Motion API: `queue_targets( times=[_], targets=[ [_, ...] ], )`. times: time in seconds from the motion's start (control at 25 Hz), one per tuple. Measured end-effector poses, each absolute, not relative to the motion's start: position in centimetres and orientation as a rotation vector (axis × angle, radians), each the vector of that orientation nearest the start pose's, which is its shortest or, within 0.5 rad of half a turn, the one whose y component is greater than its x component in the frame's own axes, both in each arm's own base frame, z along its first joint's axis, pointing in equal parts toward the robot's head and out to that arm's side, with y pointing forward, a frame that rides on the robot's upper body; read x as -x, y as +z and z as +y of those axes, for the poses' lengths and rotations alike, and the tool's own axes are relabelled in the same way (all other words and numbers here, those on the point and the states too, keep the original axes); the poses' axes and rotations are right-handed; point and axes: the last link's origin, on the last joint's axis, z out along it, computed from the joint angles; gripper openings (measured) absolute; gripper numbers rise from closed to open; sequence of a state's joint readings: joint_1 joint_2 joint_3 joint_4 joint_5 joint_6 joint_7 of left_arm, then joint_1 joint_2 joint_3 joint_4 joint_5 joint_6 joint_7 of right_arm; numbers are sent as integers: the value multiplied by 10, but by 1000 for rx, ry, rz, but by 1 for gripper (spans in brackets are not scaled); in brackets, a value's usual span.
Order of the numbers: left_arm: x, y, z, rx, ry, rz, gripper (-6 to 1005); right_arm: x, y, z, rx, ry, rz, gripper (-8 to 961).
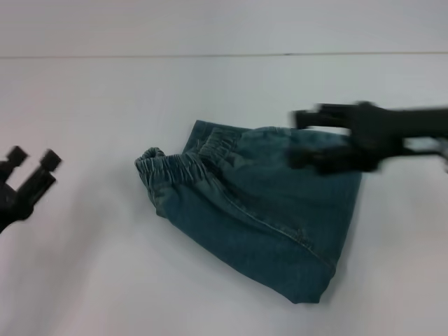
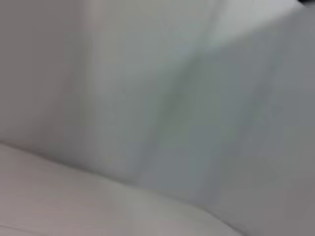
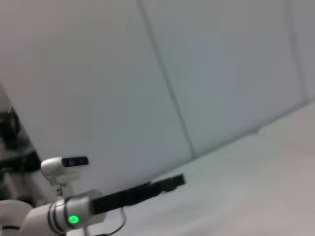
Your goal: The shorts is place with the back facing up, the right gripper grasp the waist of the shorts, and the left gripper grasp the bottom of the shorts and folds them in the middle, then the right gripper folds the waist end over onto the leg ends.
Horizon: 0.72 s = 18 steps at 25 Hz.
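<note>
You see the shorts (image 1: 259, 210) lying folded on the white table (image 1: 84, 280), waist (image 1: 171, 168) toward the left. Your right gripper (image 1: 301, 140) hovers over their far right corner, fingers spread, gripping nothing; your left gripper (image 1: 33, 161) moves well apart, released.

The right gripper (image 1: 302, 138) is smeared into a dark streak over the right side of the shorts (image 1: 259, 203), so whether its fingers touch the denim cannot be told; its arm runs off the right edge of the head view. The cloth beneath it is hidden. The shorts lie folded, so the back pockets are tucked out of sight. The left gripper (image 1: 33, 166) is cut off at the left edge, only its two fingers showing. The left wrist view is a pale blur, possibly the table surface and a wall.
</note>
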State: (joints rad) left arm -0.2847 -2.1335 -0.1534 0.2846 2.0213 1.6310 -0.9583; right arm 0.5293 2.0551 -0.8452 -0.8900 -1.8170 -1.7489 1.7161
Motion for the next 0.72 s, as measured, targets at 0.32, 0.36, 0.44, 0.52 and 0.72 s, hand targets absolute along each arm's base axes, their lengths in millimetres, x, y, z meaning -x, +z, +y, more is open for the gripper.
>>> queue_targets(
  times=[0.32, 0.36, 0.44, 0.52, 0.72],
  targets=[
    [319, 24, 229, 2517, -1017, -843, 802, -297, 38, 265, 2738, 858, 712, 956],
    [317, 22, 229, 2568, -984, -853, 801, -303, 38, 260, 2730, 849, 714, 956],
    [314, 17, 232, 2630, -936, -865, 801, -311, 35, 252, 2717, 837, 705, 956],
    [313, 10, 234, 2682, -890, -873, 800, -315, 32, 249, 2714, 823, 705, 956],
    [313, 3, 237, 2700, -841, -883, 799, -316, 28, 251, 2722, 802, 711, 955]
  ],
)
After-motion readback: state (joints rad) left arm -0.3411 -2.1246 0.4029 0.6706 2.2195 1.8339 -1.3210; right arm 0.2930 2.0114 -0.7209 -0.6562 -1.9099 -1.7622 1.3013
